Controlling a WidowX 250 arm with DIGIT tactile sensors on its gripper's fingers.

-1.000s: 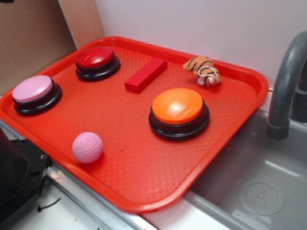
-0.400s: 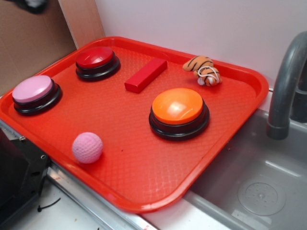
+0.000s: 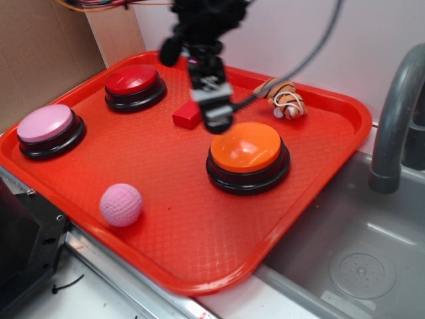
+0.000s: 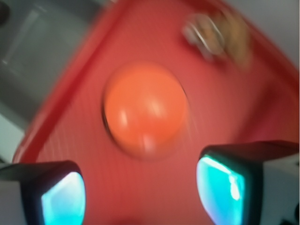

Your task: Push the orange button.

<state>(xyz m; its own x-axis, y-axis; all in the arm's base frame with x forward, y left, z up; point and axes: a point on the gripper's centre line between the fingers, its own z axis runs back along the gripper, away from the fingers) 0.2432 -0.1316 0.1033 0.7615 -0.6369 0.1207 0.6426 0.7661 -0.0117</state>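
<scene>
Claw is hanging with fingers spread and empty, just above the far-left edge of the orange button, which is sitting right of centre on the red tray, apparently positioning for a downward press.

Orange button on tray – ball front-left (apart), gripper above-behind

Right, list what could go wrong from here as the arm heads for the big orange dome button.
1. The gripper hangs over the back-left edge of the glossy orange dome button, so pressing here may slide off its rounded cap.
2. The red rectangular block lies right beside the gripper and could get knocked.
3. The wrist view is blurred, so alignment seems hard to judge.
</scene>
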